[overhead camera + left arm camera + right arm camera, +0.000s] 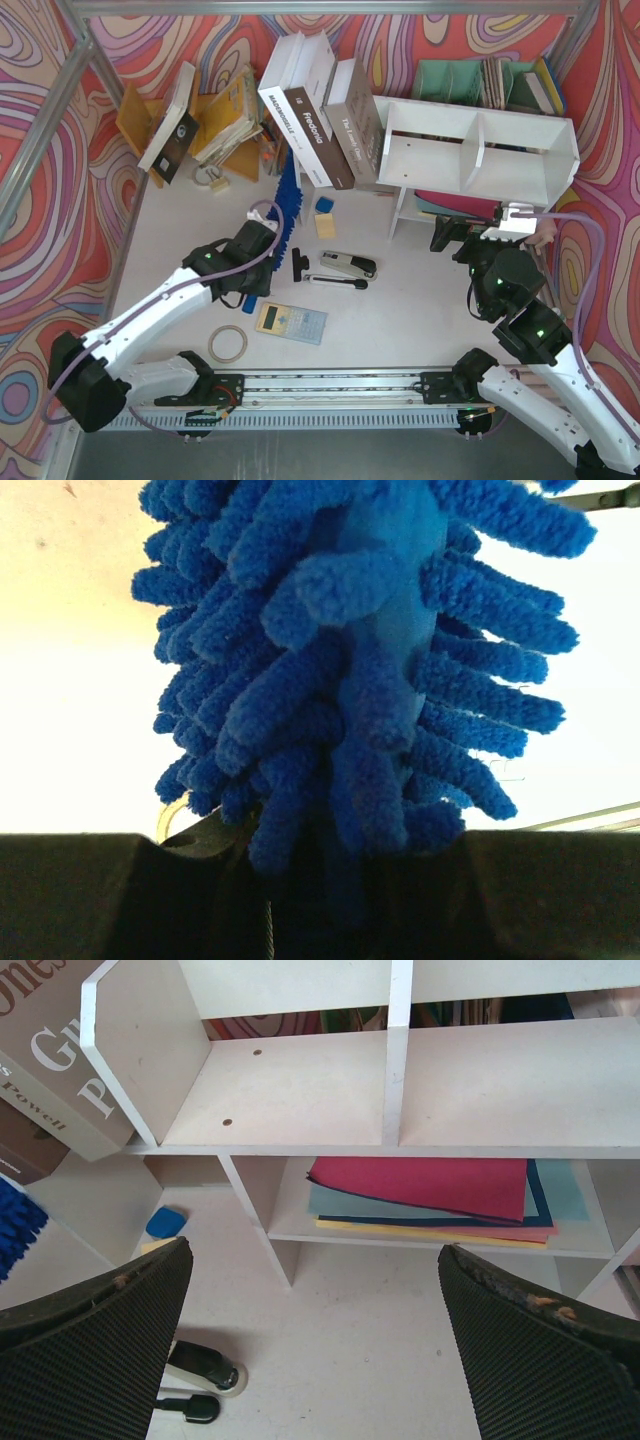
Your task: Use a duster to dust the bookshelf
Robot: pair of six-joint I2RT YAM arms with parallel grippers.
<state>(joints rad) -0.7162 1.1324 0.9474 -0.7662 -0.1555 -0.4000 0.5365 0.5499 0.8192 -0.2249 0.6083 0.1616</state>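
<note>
Bookshelf (480, 150) stands right rear on worktop (400, 320); file organizer (480, 80) behind it, leaning books (320, 110) against its left end. Folders (430, 1195) lie on its lower level. Duster (287, 205) just left of books. Stapler (348, 265) centre; calculator (291, 322) before it, tape roll (228, 344) to calculator's left.

Duster (350, 680) handle held in the left hand (265, 246)
</note>
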